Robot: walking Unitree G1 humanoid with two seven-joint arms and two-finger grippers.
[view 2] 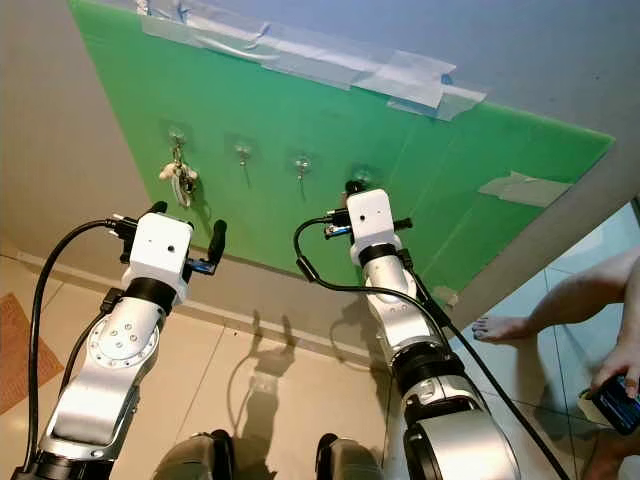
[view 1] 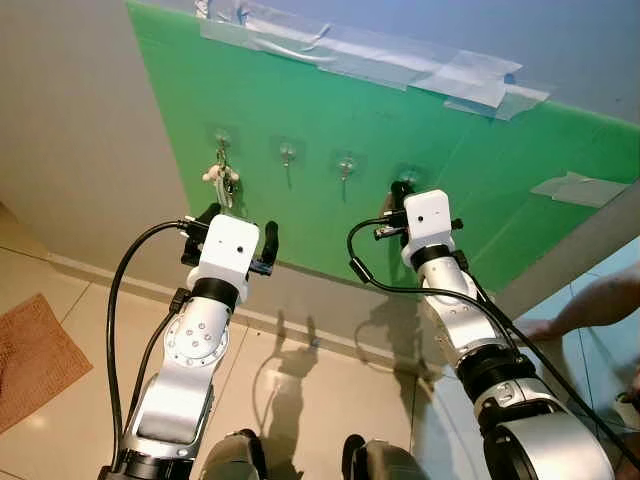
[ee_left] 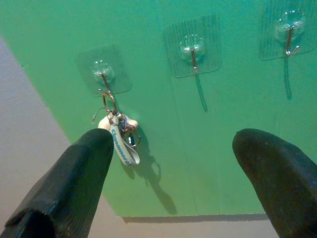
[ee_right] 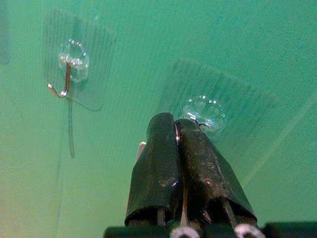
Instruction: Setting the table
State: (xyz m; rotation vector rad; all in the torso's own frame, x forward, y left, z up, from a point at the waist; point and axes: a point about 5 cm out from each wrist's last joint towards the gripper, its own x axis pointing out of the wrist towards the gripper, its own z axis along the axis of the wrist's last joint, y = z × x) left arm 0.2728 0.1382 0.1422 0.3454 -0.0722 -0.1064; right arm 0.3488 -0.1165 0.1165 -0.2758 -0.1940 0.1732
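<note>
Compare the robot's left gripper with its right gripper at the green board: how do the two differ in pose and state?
The left gripper has its two black fingers spread wide; the right gripper has its fingers pressed together. The left gripper is held back from the green board, in front of the hook carrying the bunch of keys; the right gripper's tips are up at a clear adhesive hook, something thin showing between them. Both point at the board's row of hooks.

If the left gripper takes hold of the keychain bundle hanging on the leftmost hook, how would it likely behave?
The keychain bundle probably swings and flops: it dangles loosely from the leftmost hook, with a soft printed strap drooping below. It looks small, so likely light. The open left gripper may find the mixed rings and strap shifting between its fingers, and pulling sideways could stress the stuck-on hook.
</note>
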